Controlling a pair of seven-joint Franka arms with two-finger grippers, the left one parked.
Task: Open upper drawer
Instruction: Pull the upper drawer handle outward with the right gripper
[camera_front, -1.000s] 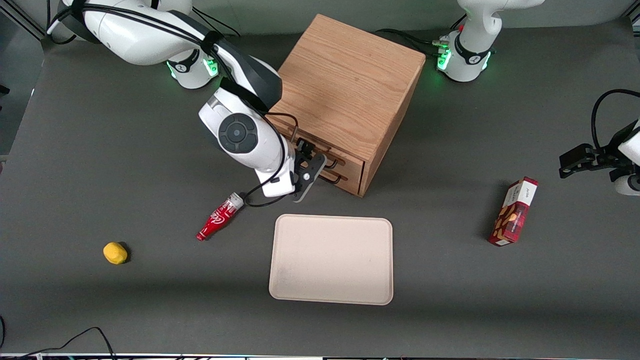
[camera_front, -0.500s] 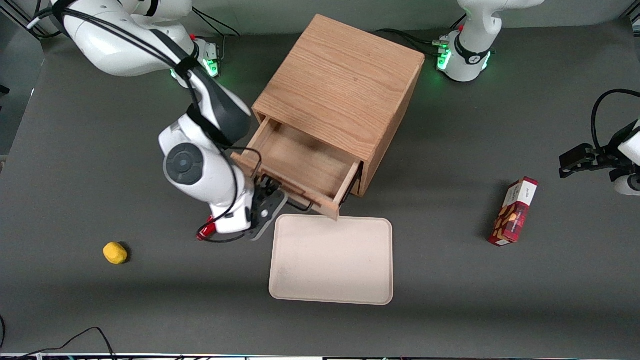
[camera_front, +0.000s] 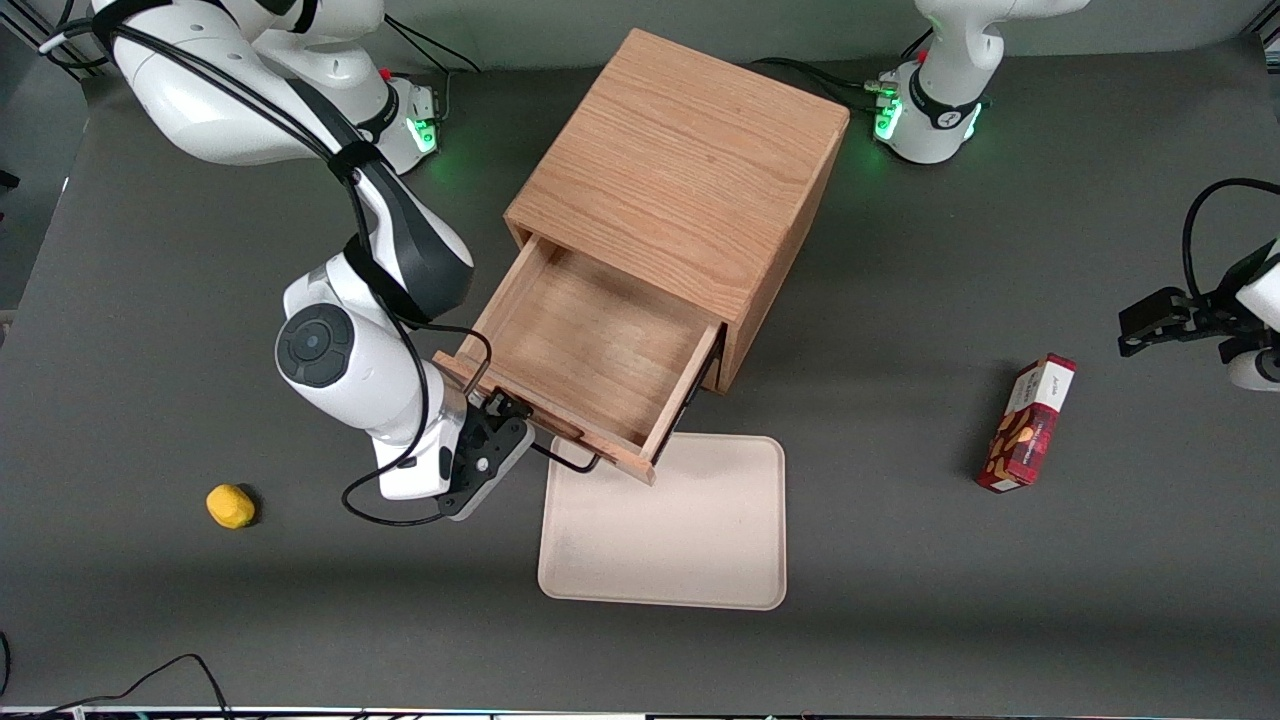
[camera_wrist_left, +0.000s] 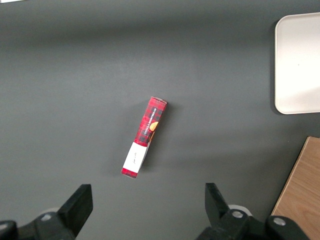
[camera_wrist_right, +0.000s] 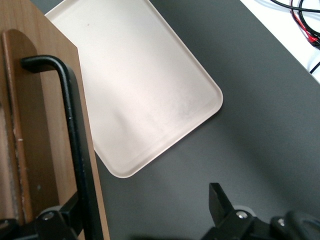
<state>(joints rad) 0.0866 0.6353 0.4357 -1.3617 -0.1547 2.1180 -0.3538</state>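
The upper drawer (camera_front: 590, 345) of the oak cabinet (camera_front: 690, 170) stands pulled far out, its inside bare. Its front panel (camera_front: 545, 420) overhangs a corner of the tray. The thin black wire handle (camera_front: 565, 462) also shows in the right wrist view (camera_wrist_right: 75, 125), on the drawer front (camera_wrist_right: 45, 100). My right gripper (camera_front: 497, 418) is at the handle's end toward the working arm. In the right wrist view the gripper (camera_wrist_right: 145, 195) is open wide, with the handle bar close beside one finger (camera_wrist_right: 67, 215) and the other finger (camera_wrist_right: 220, 200) far from it. The lower drawer is hidden under the upper one.
A beige tray (camera_front: 680, 540) lies nearer the front camera than the cabinet; it also shows in the right wrist view (camera_wrist_right: 145, 85). A yellow lemon (camera_front: 230, 505) lies toward the working arm's end. A red snack box (camera_front: 1030, 422) lies toward the parked arm's end, and shows in the left wrist view (camera_wrist_left: 145, 136).
The upper drawer has gone from shut to far out. My gripper has moved with the handle toward the front camera. The red bottle is now hidden under my arm.
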